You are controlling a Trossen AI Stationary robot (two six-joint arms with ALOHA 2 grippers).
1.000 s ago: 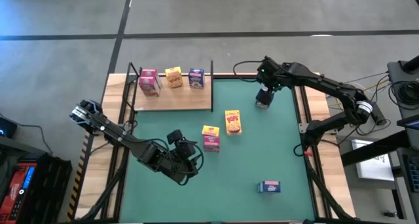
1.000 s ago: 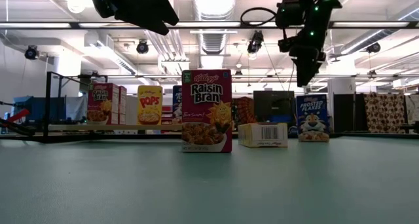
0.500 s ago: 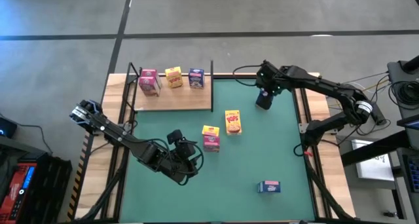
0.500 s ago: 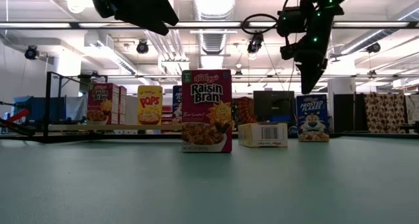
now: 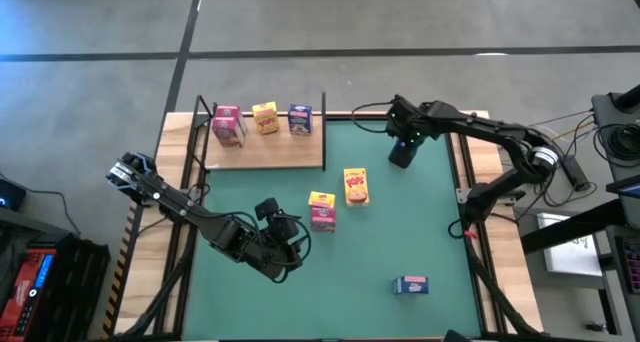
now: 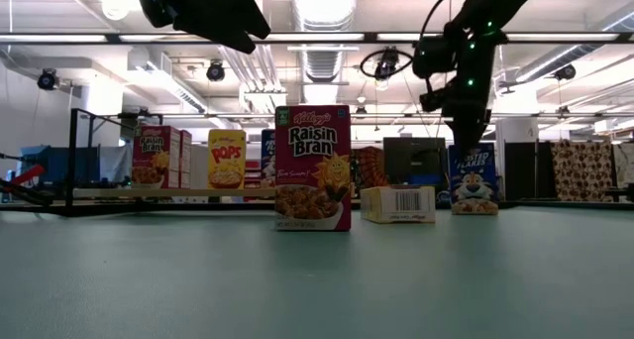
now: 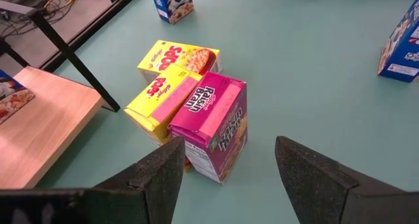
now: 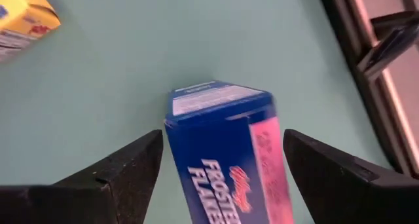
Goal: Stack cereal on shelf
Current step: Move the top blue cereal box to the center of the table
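The shelf [image 5: 265, 150] is a light-wood board at the table's far left. A pink box [image 5: 228, 124], a yellow box [image 5: 265, 117] and a blue box [image 5: 300, 119] stand on it. On the green mat a pink Raisin Bran box [image 7: 211, 127] stands against a yellow Pops box [image 7: 159, 97], and another Pops box [image 5: 355, 185] lies flat. A blue box [image 5: 410, 285] lies near the near edge. My right gripper [image 8: 222, 135] is open just above an upright blue Frosted Flakes box [image 8: 226, 155], one finger on each side. My left gripper [image 7: 228, 149] hangs open near the middle.
Thin black posts [image 5: 324, 107] stand at the shelf's edges. The table's black frame rail [image 8: 366, 47] runs close beside the Frosted Flakes box. Bare shelf board lies in front of the three standing boxes. Open mat lies between the middle boxes and the blue one near the near edge.
My right gripper has come down toward the Frosted Flakes box. No box has moved.
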